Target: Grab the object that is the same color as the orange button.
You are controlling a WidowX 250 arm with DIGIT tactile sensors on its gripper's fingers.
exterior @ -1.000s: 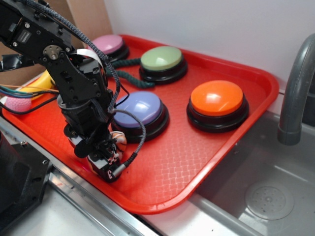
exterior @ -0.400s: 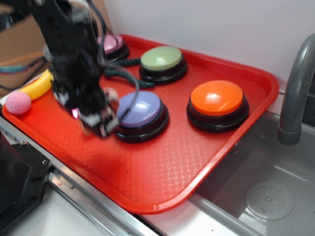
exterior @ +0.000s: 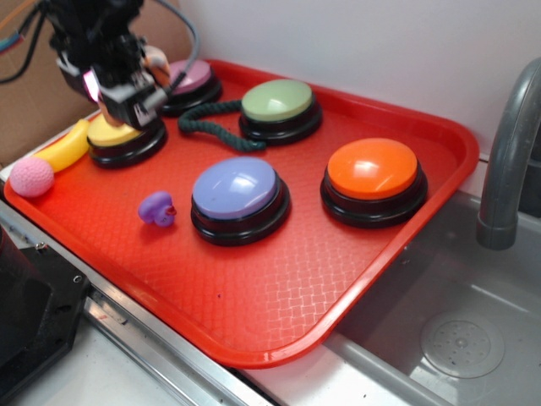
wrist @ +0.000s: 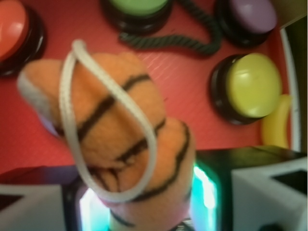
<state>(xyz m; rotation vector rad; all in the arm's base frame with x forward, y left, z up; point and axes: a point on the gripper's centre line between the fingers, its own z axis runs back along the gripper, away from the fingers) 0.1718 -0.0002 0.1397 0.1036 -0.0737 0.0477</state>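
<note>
The tool is clenched on the small striped orange plush tiger (lifted high, far left); grab looks done.

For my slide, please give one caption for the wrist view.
Gripper holds the striped orange plush tiger above the red tray, yellow button below.

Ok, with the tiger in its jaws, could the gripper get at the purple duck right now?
Probably not. The gripper is raised over the yellow button and shut on the plush tiger, so its jaws are full, though the purple duck sits uncovered on the tray.
</note>
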